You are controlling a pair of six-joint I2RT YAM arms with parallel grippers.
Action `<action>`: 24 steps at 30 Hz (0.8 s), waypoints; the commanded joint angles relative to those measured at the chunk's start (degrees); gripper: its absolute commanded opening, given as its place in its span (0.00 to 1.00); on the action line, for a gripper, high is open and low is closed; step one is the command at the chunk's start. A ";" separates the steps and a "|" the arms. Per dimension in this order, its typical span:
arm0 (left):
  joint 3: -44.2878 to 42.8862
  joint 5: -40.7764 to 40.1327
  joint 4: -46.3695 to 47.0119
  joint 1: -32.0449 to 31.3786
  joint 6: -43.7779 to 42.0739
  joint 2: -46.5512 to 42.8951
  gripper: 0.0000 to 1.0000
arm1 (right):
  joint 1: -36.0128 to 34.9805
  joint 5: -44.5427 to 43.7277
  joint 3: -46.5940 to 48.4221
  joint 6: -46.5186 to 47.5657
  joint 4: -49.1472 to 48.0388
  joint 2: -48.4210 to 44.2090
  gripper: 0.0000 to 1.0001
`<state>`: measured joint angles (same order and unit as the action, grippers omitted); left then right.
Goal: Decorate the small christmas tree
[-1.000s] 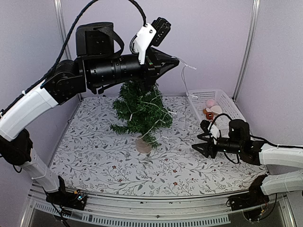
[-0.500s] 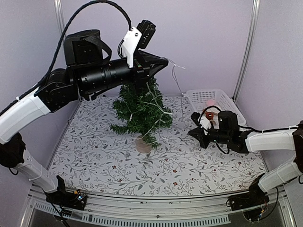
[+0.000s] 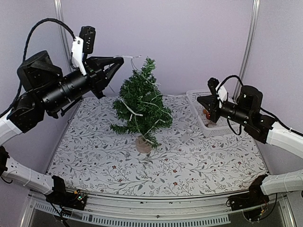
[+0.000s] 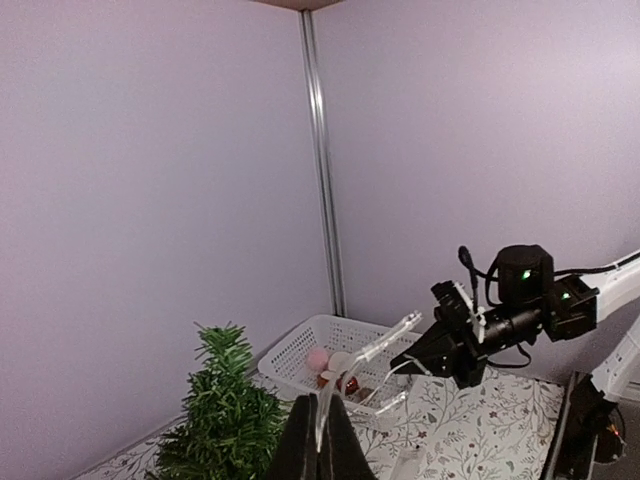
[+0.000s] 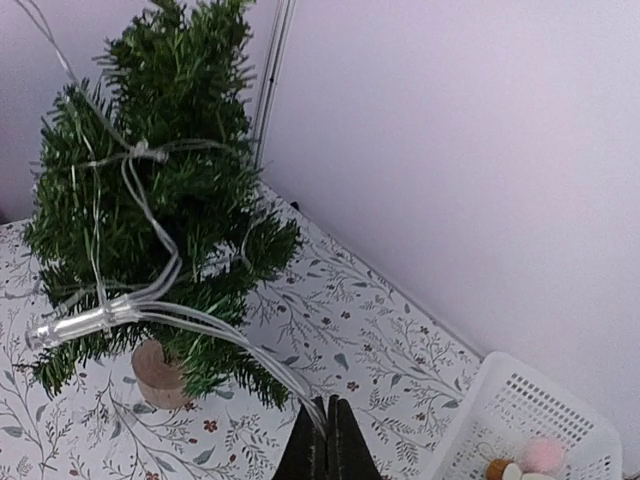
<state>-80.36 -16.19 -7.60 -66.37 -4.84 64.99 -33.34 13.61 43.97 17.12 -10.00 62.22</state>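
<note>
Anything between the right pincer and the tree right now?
Nothing solid. Only the light string gripped by the right pincer spans the open gap to the small christmas tree. The white basket sits beneath and behind the pincer, off the path.

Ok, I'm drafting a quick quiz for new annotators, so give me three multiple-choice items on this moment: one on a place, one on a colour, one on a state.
1. In the top view, where is the basket relative to the small christmas tree?
A. to its left
B. to its right, towards the far wall
C. in front of it, at the near edge

2. What colour is the basket?
A. white
B. red
C. black

3. What state is the right gripper in?
A. open and empty
B. shut on a pink ball
C. shut on the light string

Key: 1 B, the basket sits right of the tree near the back wall; 2 A, its mesh walls are white; 3 C, the right wrist view shows the string's wires running into the closed gripper.
</note>
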 commanded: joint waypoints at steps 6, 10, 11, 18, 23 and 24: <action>9.85 -21.15 6.66 0.96 1.32 -8.44 0.00 | 0.21 -6.78 16.58 3.20 3.59 0.43 0.00; 12.26 -25.19 11.78 1.05 -0.49 -10.30 0.00 | 0.21 -6.53 23.37 4.61 2.67 2.19 0.00; 13.23 -24.79 13.46 1.06 -1.16 -11.25 0.00 | 0.23 -6.04 25.55 4.81 2.29 2.56 0.00; 17.40 -26.24 20.45 2.11 -6.18 -14.72 0.00 | 0.20 -1.46 37.84 6.06 0.31 7.19 0.00; 17.45 -32.06 19.66 6.16 -6.44 -13.38 0.00 | 0.12 0.23 44.47 5.65 -2.56 13.63 0.00; 17.65 -32.48 19.25 7.24 -5.63 -13.13 0.00 | 0.10 0.55 45.59 5.00 -2.84 14.58 0.00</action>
<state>-63.48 -43.42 10.41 -62.74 -9.91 50.68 -33.32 12.29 86.06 22.57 -10.37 72.64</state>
